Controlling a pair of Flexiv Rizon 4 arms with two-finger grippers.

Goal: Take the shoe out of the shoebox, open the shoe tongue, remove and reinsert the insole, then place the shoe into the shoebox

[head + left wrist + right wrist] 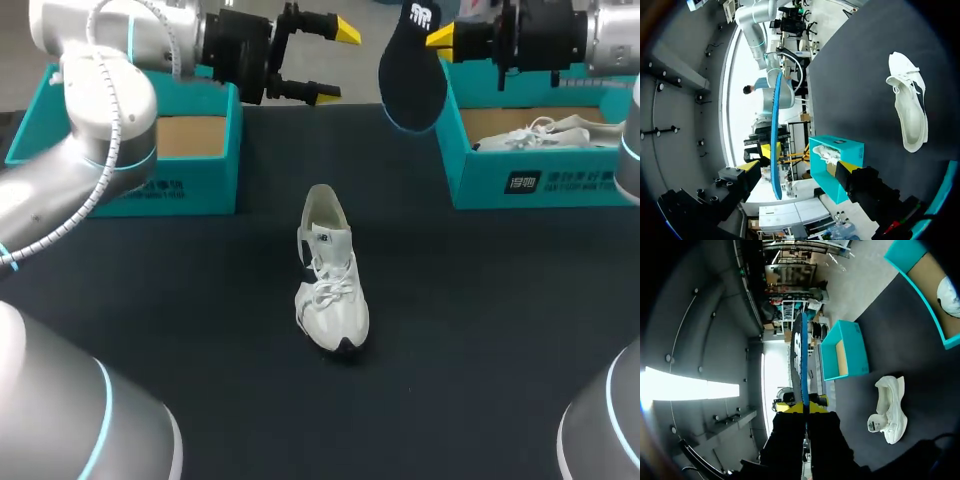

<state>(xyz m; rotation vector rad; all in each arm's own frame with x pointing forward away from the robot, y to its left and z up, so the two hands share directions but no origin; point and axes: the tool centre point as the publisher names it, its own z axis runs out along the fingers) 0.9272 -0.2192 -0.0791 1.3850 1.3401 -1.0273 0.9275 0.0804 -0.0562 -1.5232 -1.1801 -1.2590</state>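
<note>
A white shoe point(330, 285) lies on the black table point(200, 330) in the middle, toe toward the front edge, its opening empty. High above the table's back, my right gripper point(440, 38) is shut on the side edge of a dark insole point(412, 70) that it holds roughly level. In the right wrist view the insole point(799, 360) shows edge-on, pinched in the right gripper point(805, 407). My left gripper point(335, 62) stands open just left of the insole, not touching it. Ahead of this left gripper point(797, 170), the insole point(776, 140) shows as a thin blue edge, with the shoe point(910, 107) off to one side.
A teal shoebox point(190, 165) stands open at the back left, showing only its cardboard floor. A second teal shoebox point(540, 180) at the back right holds another white shoe point(545, 133). Both arms hang above the table's back edge.
</note>
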